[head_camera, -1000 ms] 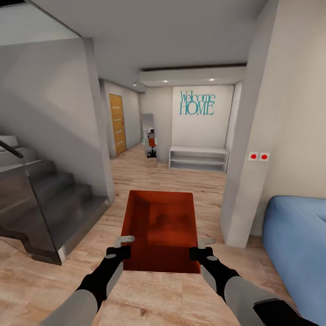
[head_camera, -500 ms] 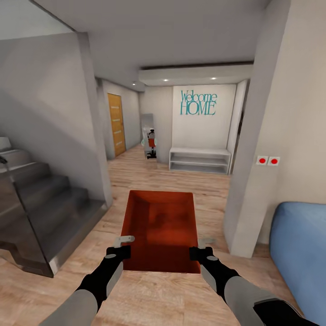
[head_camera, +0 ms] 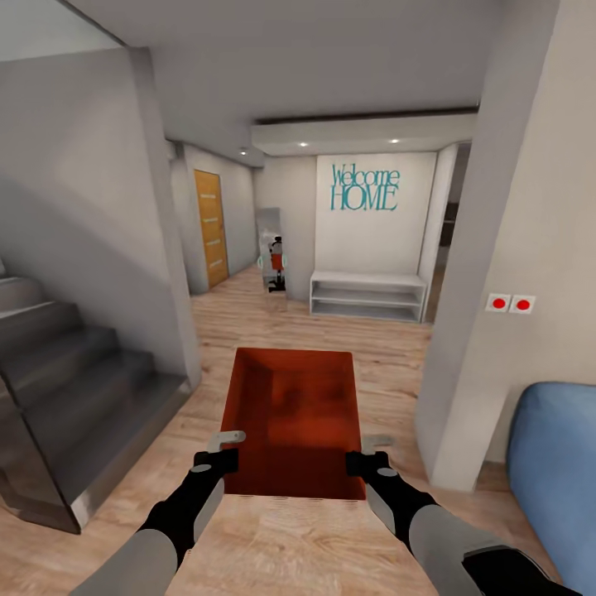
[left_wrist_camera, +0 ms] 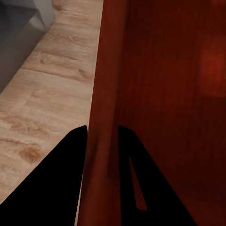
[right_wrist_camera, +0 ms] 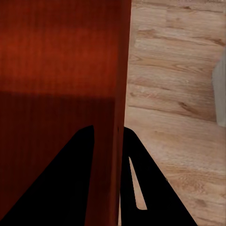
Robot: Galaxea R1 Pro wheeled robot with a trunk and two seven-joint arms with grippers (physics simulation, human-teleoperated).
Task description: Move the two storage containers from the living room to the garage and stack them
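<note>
The orange-red, thin-walled rectangular storage container [head_camera: 294,418] hangs in the lower centre of the head frame, above the light wood-plank floor [head_camera: 348,348], carried between both arms. At lower left the left gripper [head_camera: 220,451] is pinched on its left wall; at lower right the right gripper [head_camera: 368,454] pinches the right wall, each with one finger inside and one outside. Carrying it well, I reckon, means keeping the two grips level and evenly spaced while rolling down the hallway, clear of the grey staircase [head_camera: 74,397] at left and the blue sofa [head_camera: 555,463] at right. The bin's underside is hidden, and the sofa is cut off by the frame edge.
</note>
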